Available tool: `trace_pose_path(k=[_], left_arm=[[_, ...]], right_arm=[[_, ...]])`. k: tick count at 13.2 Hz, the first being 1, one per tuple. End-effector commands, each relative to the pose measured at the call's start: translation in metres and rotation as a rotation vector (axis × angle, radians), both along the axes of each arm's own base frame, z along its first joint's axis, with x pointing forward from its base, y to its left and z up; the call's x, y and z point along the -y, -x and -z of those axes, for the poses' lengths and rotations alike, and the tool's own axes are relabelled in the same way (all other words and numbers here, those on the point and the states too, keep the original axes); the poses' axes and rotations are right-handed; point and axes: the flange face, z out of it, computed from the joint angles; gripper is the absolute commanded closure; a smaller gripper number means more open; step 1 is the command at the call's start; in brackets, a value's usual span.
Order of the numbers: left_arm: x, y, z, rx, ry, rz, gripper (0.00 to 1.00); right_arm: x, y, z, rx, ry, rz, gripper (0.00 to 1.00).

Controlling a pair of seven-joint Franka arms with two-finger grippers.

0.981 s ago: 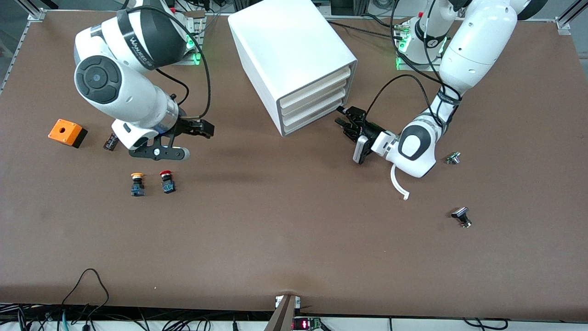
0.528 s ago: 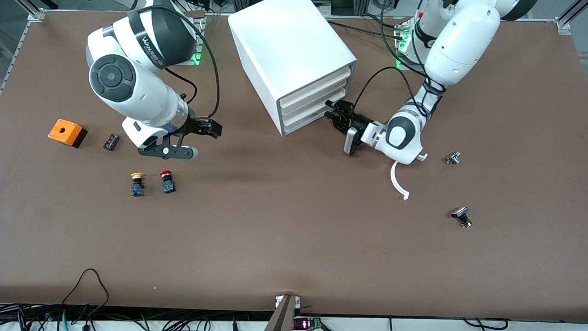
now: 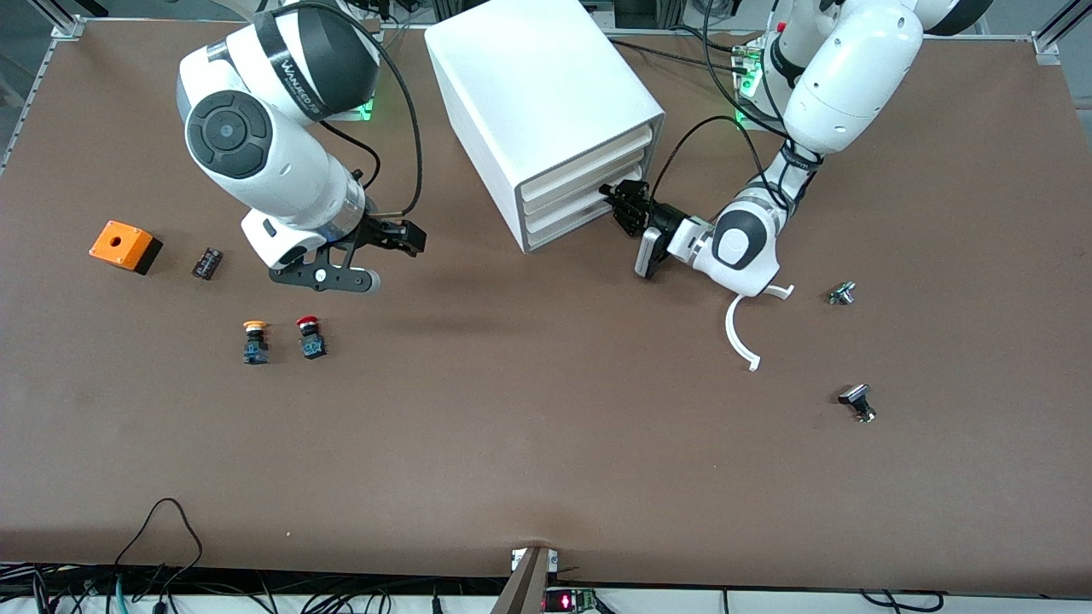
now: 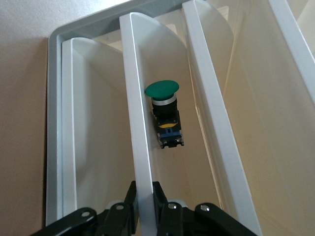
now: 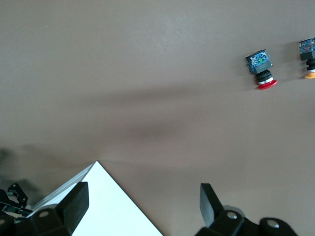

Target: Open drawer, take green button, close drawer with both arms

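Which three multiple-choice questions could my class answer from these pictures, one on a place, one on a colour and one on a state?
1. Where is the left gripper?
A. Over the orange box
B. At the cabinet's drawer fronts
C. Over the red-capped pushbutton

2. What colour is the cap of the button inside the cabinet?
A. Red
B. Orange
C. Green

3. What state is the right gripper in?
A. Open and empty
B. Shut on a pushbutton
C. Shut on the orange box

Answers:
1 B: the left gripper meets the cabinet at its front.
2 C: the left wrist view shows the button capped green.
3 A: the right gripper hangs over bare table, fingers spread.
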Motion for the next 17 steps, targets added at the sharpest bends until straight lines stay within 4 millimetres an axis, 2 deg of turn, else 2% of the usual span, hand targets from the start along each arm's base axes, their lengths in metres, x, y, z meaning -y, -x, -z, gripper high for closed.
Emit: trace_pose_path(k=[1,3,4,7,9,12,14,17], left_arm=[[-0.014,-0.005,-0.003,0.049,0.007,-0.038,1.00],[-0.024,-0.015,-0.007,0.056,0.005,-0.052,1.00],[-0.028,-0.019,-0.008,0.054,0.002,-0.063,1.00],[-0.031,-0.035,-0.010,0.043,-0.028,-0.080,1.00],[-0.035,-0.054,-0.019,0.047,-0.050,-0.085,1.00],[-0.055,-0.089,-0.030,0.075,-0.107,-0.072,1.00],[-0.063,-0.106,-0.039,0.078,-0.136,-0.076,1.00],[-0.076,-0.128,-0.032,0.069,-0.167,-0.108,1.00]], right_arm=[[-0.013,-0.005,-0.001,0.006,-0.003,0.020,0.00],[-0.018,-0.004,-0.003,0.007,-0.006,0.044,0.00],[-0.025,-0.003,-0.008,0.021,-0.013,0.050,0.00],[-0.048,-0.001,-0.006,0.029,-0.016,0.076,0.00],[-0.068,0.000,-0.004,0.052,-0.025,0.121,0.00],[-0.095,0.001,0.003,0.111,-0.068,0.173,0.00],[-0.108,-0.003,0.011,0.143,-0.095,0.197,0.00],[-0.133,-0.004,0.020,0.179,-0.132,0.211,0.00]])
